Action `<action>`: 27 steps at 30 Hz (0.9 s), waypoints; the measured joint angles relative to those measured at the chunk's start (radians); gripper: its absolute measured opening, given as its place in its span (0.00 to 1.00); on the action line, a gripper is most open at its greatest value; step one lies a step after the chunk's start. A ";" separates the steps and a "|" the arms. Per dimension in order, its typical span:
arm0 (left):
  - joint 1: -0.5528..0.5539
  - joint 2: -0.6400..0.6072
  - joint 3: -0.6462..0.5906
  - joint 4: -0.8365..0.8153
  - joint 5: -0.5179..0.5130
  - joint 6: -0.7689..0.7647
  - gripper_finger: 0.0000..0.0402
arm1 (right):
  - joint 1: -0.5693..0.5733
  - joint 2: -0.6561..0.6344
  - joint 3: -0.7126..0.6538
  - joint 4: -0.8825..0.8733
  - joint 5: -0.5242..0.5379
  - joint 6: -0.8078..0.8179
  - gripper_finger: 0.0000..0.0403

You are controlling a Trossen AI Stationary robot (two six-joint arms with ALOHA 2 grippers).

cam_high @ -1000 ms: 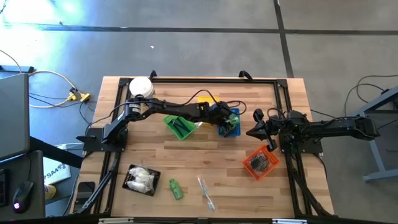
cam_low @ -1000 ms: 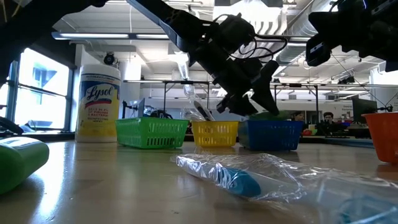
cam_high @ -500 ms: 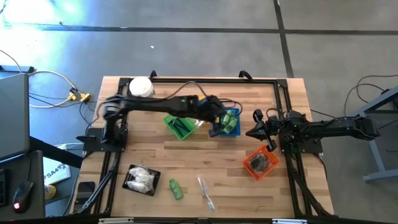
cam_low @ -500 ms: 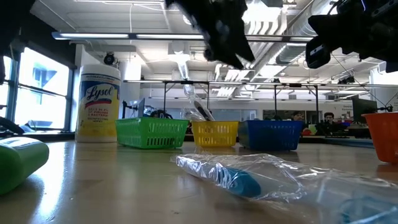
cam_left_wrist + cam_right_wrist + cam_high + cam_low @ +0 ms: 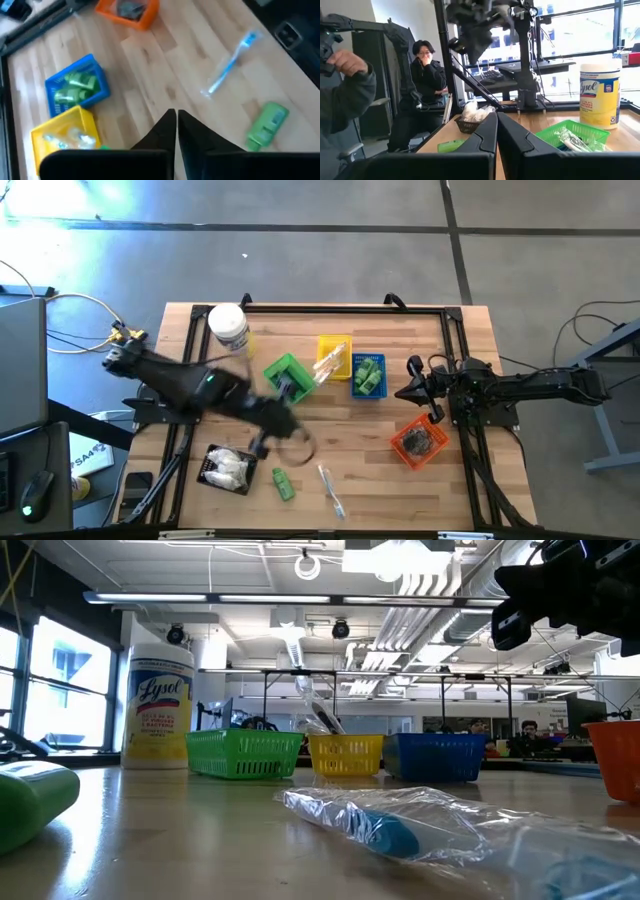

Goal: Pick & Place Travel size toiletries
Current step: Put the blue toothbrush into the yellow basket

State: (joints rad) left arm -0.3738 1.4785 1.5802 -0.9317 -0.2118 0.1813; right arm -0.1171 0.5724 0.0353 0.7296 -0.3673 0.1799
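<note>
Reaching over the table (image 5: 350,435), the left gripper (image 5: 290,427) hangs just in front of the green basket (image 5: 287,377), its 2 fingers pressed together with nothing between them. Around that green basket sit the other holders: the yellow basket (image 5: 334,356) just beside it, with clear wrapped sticks poking out, and the blue basket (image 5: 368,375) beyond that, filled with small green bottles (image 5: 75,86). The orange basket (image 5: 419,440) sits farther off toward the right arm, with dark pieces inside. Loose toiletries lie well in front of the green basket: a green tube (image 5: 283,483), a wrapped toothbrush (image 5: 331,491) near it, and white packets on the black tray (image 5: 208,463). The white jar (image 5: 229,328) stands behind the green basket. The right gripper (image 5: 413,392) waits beyond the blue basket, above the orange one, fingers closed and empty.
</note>
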 joint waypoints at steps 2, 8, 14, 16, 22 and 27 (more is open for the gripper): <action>-0.052 -0.057 -0.089 0.035 -0.039 -0.003 0.01 | 0.000 0.001 0.000 0.001 0.001 0.000 0.01; -0.087 -0.350 -0.484 0.376 -0.096 -0.039 0.00 | 0.000 0.005 0.000 0.000 0.000 0.000 0.01; -0.001 -0.697 -0.909 0.720 -0.083 -0.173 0.00 | 0.000 0.008 0.000 -0.004 0.000 0.000 0.01; 0.018 -0.768 -1.019 0.815 -0.062 -0.199 0.00 | 0.000 0.010 0.000 -0.008 0.000 0.000 0.01; 0.020 -0.838 -1.246 1.020 -0.038 -0.207 0.00 | 0.000 0.037 0.000 -0.009 0.002 0.000 0.01; 0.020 -0.806 -1.287 1.036 -0.038 -0.202 0.00 | 0.000 0.060 0.000 -0.010 0.038 -0.001 0.01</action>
State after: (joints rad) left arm -0.3534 0.6721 0.2932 0.1042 -0.2501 -0.0205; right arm -0.1173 0.6323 0.0353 0.7197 -0.3292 0.1792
